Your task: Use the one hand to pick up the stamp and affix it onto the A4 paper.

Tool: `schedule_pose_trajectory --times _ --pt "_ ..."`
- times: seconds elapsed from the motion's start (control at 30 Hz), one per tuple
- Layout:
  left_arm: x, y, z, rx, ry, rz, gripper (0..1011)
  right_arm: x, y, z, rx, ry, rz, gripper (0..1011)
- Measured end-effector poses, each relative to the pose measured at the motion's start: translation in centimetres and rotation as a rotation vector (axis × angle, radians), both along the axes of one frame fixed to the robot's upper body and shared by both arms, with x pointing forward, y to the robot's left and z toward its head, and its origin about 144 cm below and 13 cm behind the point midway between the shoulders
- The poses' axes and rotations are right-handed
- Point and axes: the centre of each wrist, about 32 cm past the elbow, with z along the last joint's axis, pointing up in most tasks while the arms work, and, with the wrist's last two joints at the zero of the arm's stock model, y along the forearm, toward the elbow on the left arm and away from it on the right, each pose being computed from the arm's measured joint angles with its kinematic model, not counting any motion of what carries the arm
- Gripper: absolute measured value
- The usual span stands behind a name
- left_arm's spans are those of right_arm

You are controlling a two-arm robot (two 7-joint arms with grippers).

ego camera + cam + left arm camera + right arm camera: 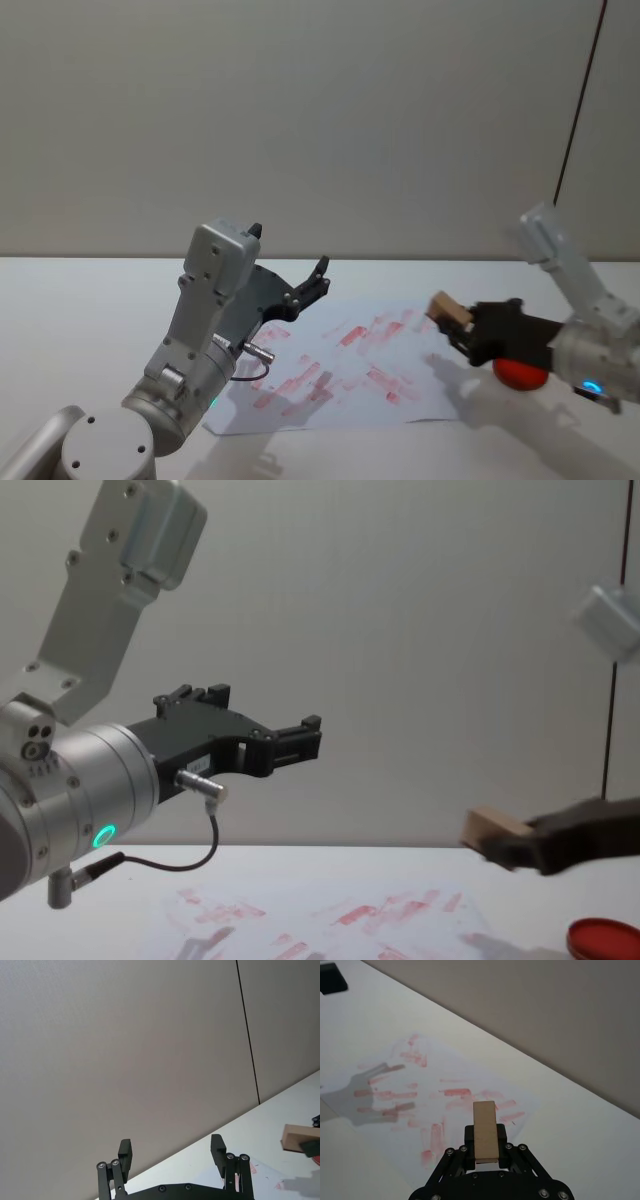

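The stamp (449,309), a small tan wooden block, is clamped in my right gripper (462,322) and held in the air over the right edge of the A4 paper (340,375). It sticks out past the black fingers in the right wrist view, stamp (484,1130), with the paper (445,1095) below it. The chest view shows the stamp (494,830) well above the paper (330,920). The sheet is white with many smudged red prints. My left gripper (312,284) hovers open above the paper's left part, left gripper (172,1152).
A flat round red ink pad (520,374) lies on the white table right of the paper, under my right arm; it is also at the chest view's lower right, ink pad (605,940). A plain wall stands behind the table.
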Motion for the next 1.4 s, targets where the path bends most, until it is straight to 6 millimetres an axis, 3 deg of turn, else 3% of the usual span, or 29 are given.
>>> schedule_pose_trajectory --times 0.4,1.17,1.23,1.4 --pt "0.0 0.0 0.0 0.000 0.000 0.000 1002 -1.9 -3.1 -1.2 -0.086 0.027 -0.129 221" --pt "0.0 0.0 0.0 0.000 0.000 0.000 1002 -0.9 -3.6 -2.5 -0.158 0.038 -0.195 223" --pt "0.0 0.0 0.0 0.000 0.000 0.000 1002 -0.9 -3.6 -2.5 -0.159 0.039 -0.196 238" --pt "0.0 0.0 0.0 0.000 0.000 0.000 1003 -0.8 -3.5 -2.6 -0.163 0.042 -0.199 413"
